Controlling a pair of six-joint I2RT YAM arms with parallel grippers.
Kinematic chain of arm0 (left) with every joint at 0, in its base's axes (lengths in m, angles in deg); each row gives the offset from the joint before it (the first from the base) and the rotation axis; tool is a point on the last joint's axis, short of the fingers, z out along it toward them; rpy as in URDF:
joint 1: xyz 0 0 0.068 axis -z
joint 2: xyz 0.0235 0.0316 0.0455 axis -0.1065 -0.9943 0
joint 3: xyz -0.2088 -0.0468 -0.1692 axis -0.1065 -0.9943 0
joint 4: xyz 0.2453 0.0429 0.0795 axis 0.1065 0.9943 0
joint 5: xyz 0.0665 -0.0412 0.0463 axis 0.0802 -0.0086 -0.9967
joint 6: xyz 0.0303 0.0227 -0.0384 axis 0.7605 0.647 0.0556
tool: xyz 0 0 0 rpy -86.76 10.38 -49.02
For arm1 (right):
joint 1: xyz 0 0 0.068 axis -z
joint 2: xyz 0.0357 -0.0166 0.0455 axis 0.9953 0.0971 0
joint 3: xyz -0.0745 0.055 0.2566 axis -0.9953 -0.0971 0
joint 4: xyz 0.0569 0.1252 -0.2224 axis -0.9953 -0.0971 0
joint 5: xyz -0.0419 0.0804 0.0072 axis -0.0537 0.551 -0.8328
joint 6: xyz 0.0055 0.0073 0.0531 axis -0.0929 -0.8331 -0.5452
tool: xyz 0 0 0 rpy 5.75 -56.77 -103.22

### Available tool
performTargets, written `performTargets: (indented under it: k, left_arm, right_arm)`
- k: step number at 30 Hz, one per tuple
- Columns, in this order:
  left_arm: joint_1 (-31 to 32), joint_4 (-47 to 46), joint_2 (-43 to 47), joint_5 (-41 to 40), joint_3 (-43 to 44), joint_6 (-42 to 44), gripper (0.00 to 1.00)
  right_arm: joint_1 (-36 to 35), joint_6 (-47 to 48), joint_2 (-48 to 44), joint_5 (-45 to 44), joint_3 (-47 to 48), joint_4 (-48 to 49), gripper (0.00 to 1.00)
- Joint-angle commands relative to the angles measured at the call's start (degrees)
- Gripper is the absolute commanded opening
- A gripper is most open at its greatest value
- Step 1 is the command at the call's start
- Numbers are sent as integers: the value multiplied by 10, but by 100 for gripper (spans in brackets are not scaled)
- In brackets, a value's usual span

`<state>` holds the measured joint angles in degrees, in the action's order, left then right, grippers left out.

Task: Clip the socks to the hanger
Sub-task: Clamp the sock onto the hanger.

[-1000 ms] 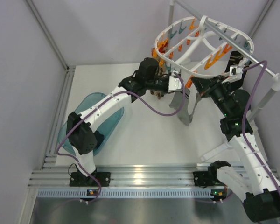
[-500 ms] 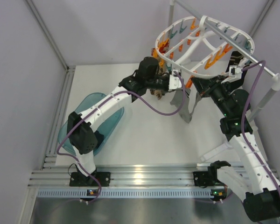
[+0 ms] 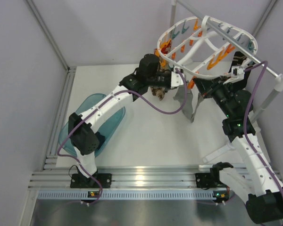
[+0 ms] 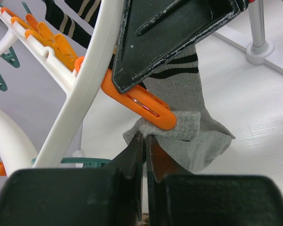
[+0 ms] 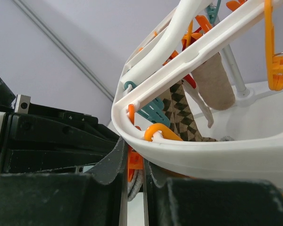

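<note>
Compared with a second before, the left fingers (image 4: 130,153) had been nudged up and in under the hanger (image 3: 206,21), roughly toward 1 o'clock in the overhead view. The hanger had been tipped a touch by that. The grey sock (image 4: 198,136) dangling below its near edge had been swung a little toward 3 o'clock. Best guess: the cuff was being fed into a peg, so this sock looked nearly clipped, though nothing had been released yet.

The left fingers were pressed together with only a sliver between them, right at the folded cuff. A pinch of fabric seemed to be held there, but that couldn't be fully confirmed. The right fingers (image 5: 114,162) were clamped on an orange peg (image 4: 146,106), presumably so it was kept levered open over the cuff.

The hanger was hung above the table (image 3: 146,136) at about 1 o'clock. The grey sock was found at the hanger's 7 o'clock edge, between the two sets of fingers.

As for materials, the hanger was made of smooth, glossy white plastic, an oval ring with cross bars. The pegs were small and hard, in orange and teal. The grey sock was a soft, limp knit with black stripes higher up. A brown zigzag sock (image 5: 179,113) and a black sock (image 4: 80,9) with pale stripes were already hung further in. A translucent teal tub (image 3: 92,117) was parked at 9 o'clock.
</note>
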<state>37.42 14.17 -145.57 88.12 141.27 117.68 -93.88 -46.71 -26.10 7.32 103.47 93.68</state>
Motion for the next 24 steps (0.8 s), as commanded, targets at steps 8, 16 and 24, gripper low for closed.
performTargets:
  k: [8, 16, 24]
  left_arm:
    - [6, 11, -5, 5, 32, 3, 0]
    - [11, 29, -21, -38, 60, -53, 0]
    - [12, 24, -27, -88, 77, -142, 0]
  right_arm:
    - [3, 7, 5, 21, 7, -12, 0]
    - [3, 7, 7, 18, 11, -12, 0]
    - [3, 3, 8, 0, 13, -21, 0]
